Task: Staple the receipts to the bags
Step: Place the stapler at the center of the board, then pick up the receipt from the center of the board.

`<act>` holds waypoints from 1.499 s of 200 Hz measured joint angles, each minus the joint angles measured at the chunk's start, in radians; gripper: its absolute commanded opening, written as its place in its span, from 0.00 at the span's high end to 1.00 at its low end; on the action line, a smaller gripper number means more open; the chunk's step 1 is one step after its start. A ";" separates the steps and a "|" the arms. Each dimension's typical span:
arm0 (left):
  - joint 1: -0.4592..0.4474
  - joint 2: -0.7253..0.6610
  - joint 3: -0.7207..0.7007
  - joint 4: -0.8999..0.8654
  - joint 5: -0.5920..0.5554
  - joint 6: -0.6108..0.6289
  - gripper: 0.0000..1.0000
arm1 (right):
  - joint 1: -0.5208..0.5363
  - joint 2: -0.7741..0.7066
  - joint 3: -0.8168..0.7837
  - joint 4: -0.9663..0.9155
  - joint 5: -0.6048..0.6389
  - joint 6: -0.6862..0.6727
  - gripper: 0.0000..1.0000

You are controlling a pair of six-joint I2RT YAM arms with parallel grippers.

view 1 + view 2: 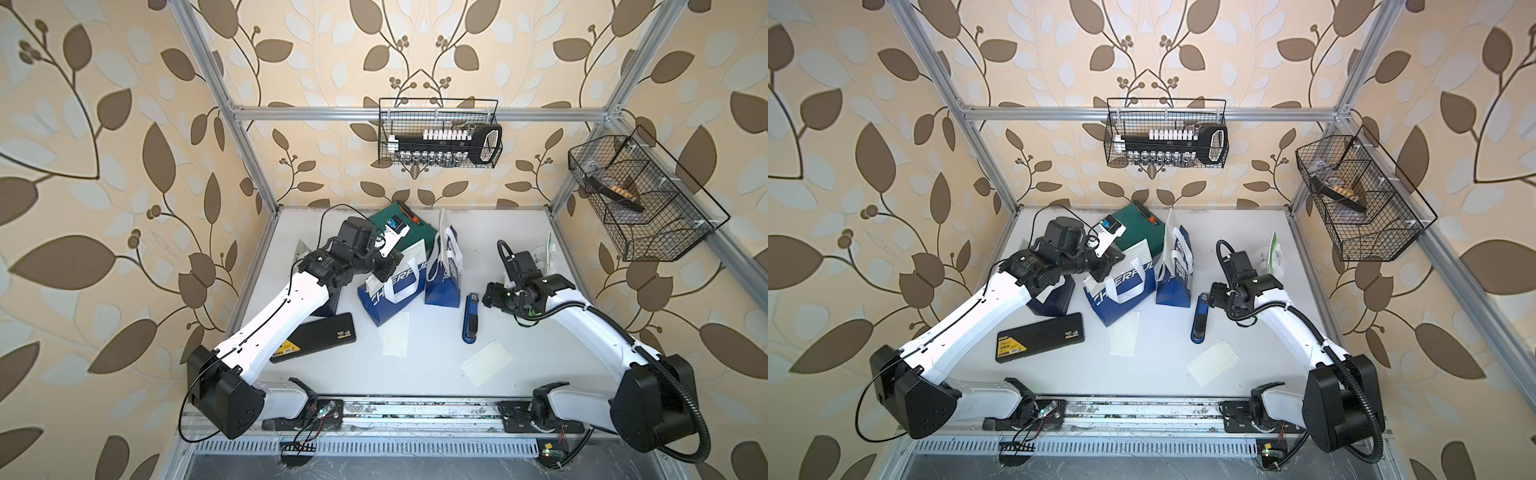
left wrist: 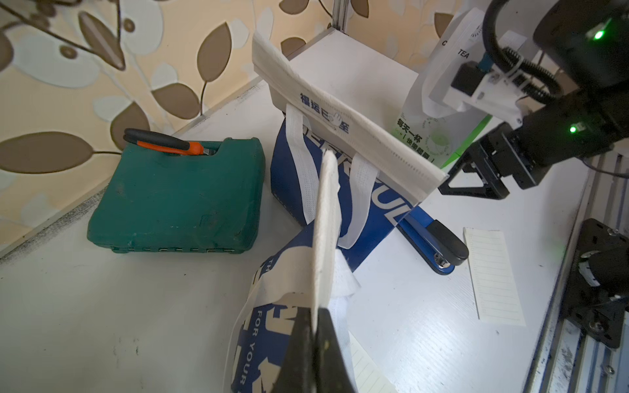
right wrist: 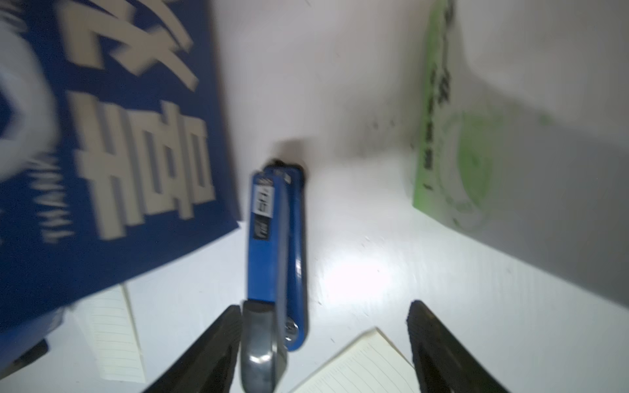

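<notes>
At bench (image 1: 415,374) centre: left tool (image 2: 317,311) clamped on navy bag (image 2: 250,360) rim.
Right tool (image 3: 323,306) spread wide over stapler (image 3: 272,238); arm reaches toward 10 o'clock.

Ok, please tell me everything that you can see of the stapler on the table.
The stapler is blue, seemingly painted metal, with a dark grey cap at its front end and a small white label near the hinge end. It looks closed and lies on the white table, apparently on its side, its hinge end close to the base of a standing blue bag. The right claw is open above the table, not yet around the grey end.
</notes>
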 measured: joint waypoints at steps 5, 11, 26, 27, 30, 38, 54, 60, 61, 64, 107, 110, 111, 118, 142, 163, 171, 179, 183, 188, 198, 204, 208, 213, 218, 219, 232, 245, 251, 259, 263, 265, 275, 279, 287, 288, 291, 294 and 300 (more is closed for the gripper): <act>0.000 0.000 -0.001 0.002 0.000 -0.002 1.00 | -0.022 0.000 -0.012 -0.027 -0.007 -0.004 0.23; 0.000 0.000 -0.003 0.005 0.001 -0.003 1.00 | -0.050 0.003 -0.026 -0.060 -0.019 -0.008 0.22; 0.000 0.000 -0.011 0.015 0.003 -0.005 1.00 | -0.096 0.024 -0.037 -0.135 -0.055 -0.017 0.21; 0.000 -0.001 -0.011 0.016 0.003 -0.005 1.00 | -0.098 0.026 -0.037 -0.141 -0.059 -0.019 0.21; 0.000 -0.001 -0.013 0.019 0.003 -0.006 1.00 | -0.100 0.034 -0.037 -0.150 -0.069 -0.021 0.21; 0.000 -0.002 -0.017 0.026 0.004 -0.008 1.00 | -0.101 0.056 -0.037 -0.171 -0.098 -0.025 0.21; 0.000 -0.012 -0.031 0.039 0.006 -0.018 1.00 | -0.100 0.102 -0.048 -0.189 -0.157 -0.029 0.20; 0.000 -0.018 -0.038 0.045 0.008 -0.022 1.00 | -0.100 0.118 -0.056 -0.192 -0.175 -0.031 0.19; 0.000 -0.018 -0.039 0.045 0.008 -0.022 1.00 | -0.100 0.122 -0.058 -0.192 -0.179 -0.031 0.19; 0.000 -0.021 -0.041 0.047 0.011 -0.024 1.00 | -0.100 0.131 -0.062 -0.193 -0.186 -0.032 0.19; 0.000 -0.051 -0.063 0.053 0.029 -0.050 1.00 | -0.096 0.227 -0.098 -0.214 -0.247 -0.038 0.18; 0.000 -0.051 -0.063 0.053 0.029 -0.050 1.00 | -0.095 0.232 -0.098 -0.212 -0.248 -0.038 0.17; 0.000 -0.053 -0.064 0.053 0.029 -0.050 1.00 | -0.095 0.234 -0.098 -0.212 -0.249 -0.038 0.17; 0.000 -0.057 -0.067 0.058 0.029 -0.051 1.00 | -0.092 0.245 -0.098 -0.212 -0.255 -0.038 0.17; 0.000 -0.068 -0.075 0.064 0.030 -0.051 1.00 | -0.076 0.283 -0.094 -0.216 -0.259 -0.037 0.21; 0.000 -0.072 -0.076 0.069 0.030 -0.050 1.00 | -0.060 0.300 -0.079 -0.213 -0.258 -0.034 0.30; 0.000 -0.073 -0.076 0.069 0.030 -0.050 1.00 | -0.054 0.310 -0.072 -0.211 -0.259 -0.034 0.34; 0.000 -0.073 -0.076 0.070 0.029 -0.050 1.00 | -0.049 0.320 -0.064 -0.211 -0.259 -0.028 0.39; 0.000 -0.074 -0.076 0.070 0.030 -0.050 1.00 | -0.048 0.324 -0.062 -0.210 -0.259 -0.028 0.42; 0.000 -0.075 -0.076 0.070 0.029 -0.050 1.00 | -0.047 0.330 -0.058 -0.211 -0.260 -0.023 0.45; 0.000 -0.077 -0.077 0.070 0.029 -0.050 1.00 | -0.047 0.340 -0.051 -0.212 -0.262 -0.022 0.51; 0.000 -0.079 -0.078 0.070 0.029 -0.049 1.00 | -0.047 0.344 -0.047 -0.211 -0.264 -0.020 0.54; 0.000 -0.080 -0.078 0.070 0.029 -0.049 1.00 | -0.047 0.348 -0.044 -0.209 -0.266 -0.014 0.58; 0.000 -0.082 -0.078 0.070 0.029 -0.049 1.00 | -0.047 0.352 -0.039 -0.208 -0.267 -0.015 0.60; 0.000 -0.083 -0.078 0.070 0.029 -0.049 1.00 | -0.045 0.356 -0.032 -0.204 -0.269 -0.015 0.64; 0.000 -0.084 -0.078 0.069 0.029 -0.049 1.00 | -0.044 0.357 -0.031 -0.204 -0.269 -0.014 0.65; 0.000 -0.087 -0.078 0.069 0.029 -0.049 1.00 | -0.035 0.362 -0.014 -0.179 -0.270 -0.013 0.73; 0.000 -0.090 -0.078 0.069 0.029 -0.049 1.00 | -0.027 0.366 0.005 -0.138 -0.269 -0.010 0.82; 0.000 -0.091 -0.078 0.069 0.029 -0.049 1.00 | -0.024 0.367 0.013 -0.115 -0.269 -0.012 0.86; 0.000 -0.092 -0.078 0.069 0.029 -0.049 1.00 | -0.019 0.367 0.020 -0.083 -0.266 -0.005 0.88; 0.000 -0.092 -0.078 0.069 0.029 -0.049 1.00 | -0.018 0.367 0.023 -0.068 -0.266 -0.005 0.89; 0.000 -0.092 -0.078 0.069 0.029 -0.049 1.00 | -0.018 0.367 0.024 -0.062 -0.266 -0.006 0.90; 0.000 -0.092 -0.078 0.068 0.029 -0.049 1.00 | -0.015 0.367 0.027 -0.028 -0.266 -0.001 0.93; 0.000 -0.092 -0.078 0.068 0.029 -0.049 1.00 | -0.014 0.367 0.027 -0.016 -0.266 -0.003 0.94; 0.001 -0.092 -0.078 0.068 0.029 -0.050 1.00 | -0.014 0.367 0.027 -0.001 -0.266 -0.003 0.95; 0.001 -0.092 -0.078 0.068 0.029 -0.050 1.00 | -0.014 0.366 0.027 0.001 -0.266 -0.002 0.95; 0.001 -0.092 -0.078 0.068 0.029 -0.050 1.00 | -0.013 0.365 0.027 0.005 -0.266 -0.006 0.96; 0.001 -0.092 -0.078 0.068 0.029 -0.050 1.00 | -0.013 0.363 0.027 0.010 -0.266 -0.006 0.96; 0.001 -0.092 -0.078 0.067 0.030 -0.050 1.00 | -0.012 0.357 0.027 0.015 -0.266 -0.008 0.97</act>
